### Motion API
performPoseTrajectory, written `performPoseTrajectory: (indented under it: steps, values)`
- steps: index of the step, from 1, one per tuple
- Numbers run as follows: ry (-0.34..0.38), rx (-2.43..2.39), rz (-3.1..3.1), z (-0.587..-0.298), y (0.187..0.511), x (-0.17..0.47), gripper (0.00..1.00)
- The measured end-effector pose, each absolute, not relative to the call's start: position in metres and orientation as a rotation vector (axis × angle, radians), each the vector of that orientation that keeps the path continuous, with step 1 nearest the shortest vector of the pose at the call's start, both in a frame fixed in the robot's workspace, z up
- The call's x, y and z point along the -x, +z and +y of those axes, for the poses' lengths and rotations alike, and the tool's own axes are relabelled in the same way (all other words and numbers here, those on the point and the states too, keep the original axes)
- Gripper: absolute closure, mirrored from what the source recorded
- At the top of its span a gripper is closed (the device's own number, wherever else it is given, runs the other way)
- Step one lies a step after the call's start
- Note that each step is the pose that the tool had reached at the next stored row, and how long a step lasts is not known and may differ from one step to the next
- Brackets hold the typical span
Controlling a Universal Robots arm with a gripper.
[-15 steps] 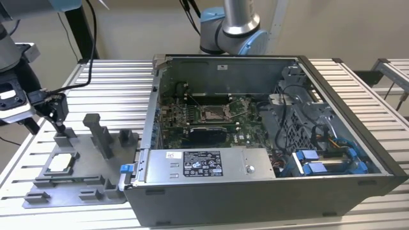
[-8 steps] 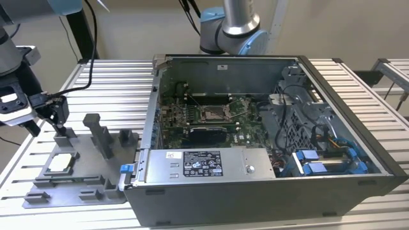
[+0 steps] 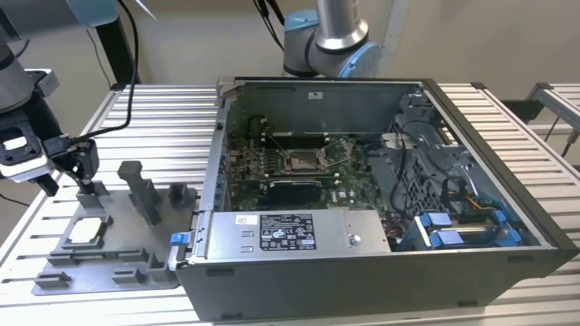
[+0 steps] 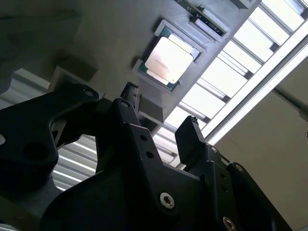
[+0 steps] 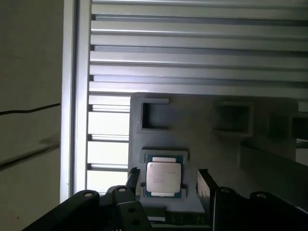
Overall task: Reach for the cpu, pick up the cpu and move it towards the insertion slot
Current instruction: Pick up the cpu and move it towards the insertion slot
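Black tool [image 5: 167, 174] hanging wrist-down over the grey plastic fixture [image 3: 100, 272] at the exterior view's left, its fingers [image 5: 204, 180] spread wide and holding nothing, one to either side of the cpu [image 5: 163, 177] in both wrist views. Item, cpu: thin square plate, silvery-white face up with a green edge, lying flat in a square recess of the fixture beneath the tool; square, so no long axis, edges parallel to the recess walls. Beyond, on the slatted metal desk [image 3: 154, 122], the open computer case [image 3: 381, 272], the insertion slot [image 3: 302, 161] on its board well apart from the cpu.
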State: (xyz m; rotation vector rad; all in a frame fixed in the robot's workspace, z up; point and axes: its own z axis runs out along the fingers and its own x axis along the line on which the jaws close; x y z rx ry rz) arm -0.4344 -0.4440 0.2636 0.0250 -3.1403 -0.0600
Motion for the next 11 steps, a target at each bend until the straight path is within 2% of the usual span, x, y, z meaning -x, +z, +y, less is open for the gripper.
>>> performPoseTrajectory:
  steps: [11]
  values:
    - [-0.06, -0.025, -3.14, -0.4444, 0.2574, 0.4345, 0.0]
